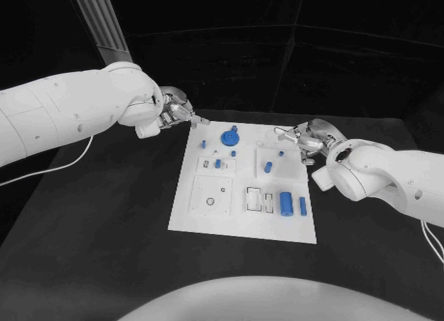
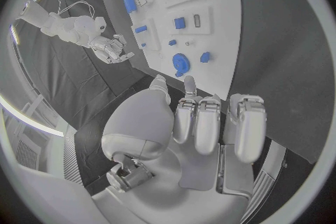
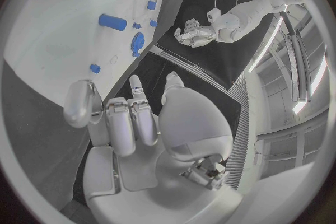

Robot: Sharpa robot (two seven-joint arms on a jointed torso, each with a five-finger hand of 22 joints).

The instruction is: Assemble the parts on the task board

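The white rectangular task board (image 1: 243, 207) lies flat in the middle of the black surface (image 1: 106, 221), its long side running away from the robot. On its far half sit a round blue gear-like disc (image 1: 229, 138), a small blue block (image 1: 217, 163) inside a shallow white frame, and a short blue cylinder (image 1: 267, 167). Nearer the robot, a larger blue cylinder (image 1: 285, 201) lies beside a slimmer blue peg (image 1: 302, 206), both just right of two rectangular slots. A square white panel with a small oval hole (image 1: 211, 194) occupies the near left part of the board.

The left robot hand (image 1: 180, 114) hovers over the far left corner of the board, its fingers apart and lightly curled, holding nothing; in the left wrist view the fingers (image 2: 207, 123) hang above the dark surface beside the board edge. The right robot hand (image 1: 304, 137) is at the far right edge of the board, fingers spread and empty, also seen in the right wrist view (image 3: 133, 123).
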